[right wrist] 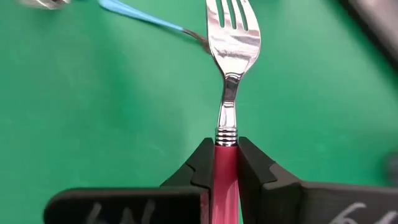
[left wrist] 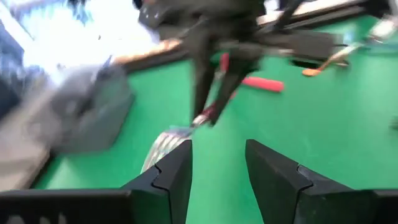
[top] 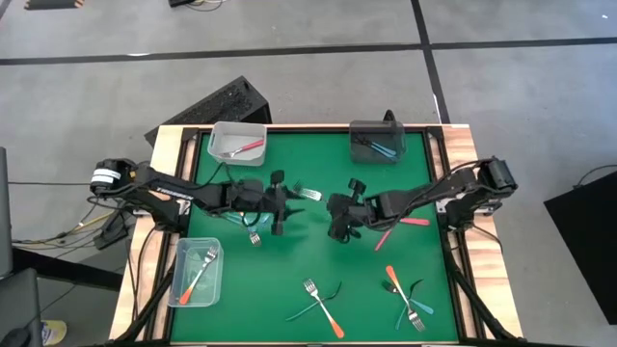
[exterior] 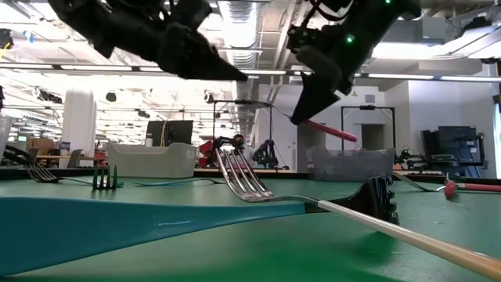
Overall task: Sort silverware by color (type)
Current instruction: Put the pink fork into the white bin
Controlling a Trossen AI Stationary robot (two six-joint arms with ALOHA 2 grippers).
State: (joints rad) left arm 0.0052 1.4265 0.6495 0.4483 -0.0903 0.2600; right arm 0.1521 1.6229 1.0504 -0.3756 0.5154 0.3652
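Note:
My right gripper (top: 335, 214) is above the green mat's middle, shut on a red-handled fork (right wrist: 231, 37) whose silver head (top: 308, 193) points at my left gripper (top: 281, 204). My left gripper hovers open, nothing between its fingers (left wrist: 217, 165); the fork's head (left wrist: 163, 148) is just beyond its fingertips. A second red utensil (top: 415, 222) lies on the mat by the right arm. A small fork (top: 254, 237) lies under the left arm. Orange and teal forks (top: 323, 306) (top: 407, 297) lie crossed near the front edge. My right gripper pinches the fork's red handle (right wrist: 227, 158) between its two fingers, just behind the ribbed metal collar. The fingers slant down toward the table's left and cross the fork's handle steeply. The fork is lifted clear of the mat, and the handle's free end (top: 384, 239) sticks out behind the gripper.
A light grey bin (top: 236, 141) at the far left holds a red fork. A dark grey bin (top: 377, 142) at the far right holds blue ones. A clear bin (top: 196, 273) at the near left holds an orange fork. Bare mat lies between the arms and the front forks.

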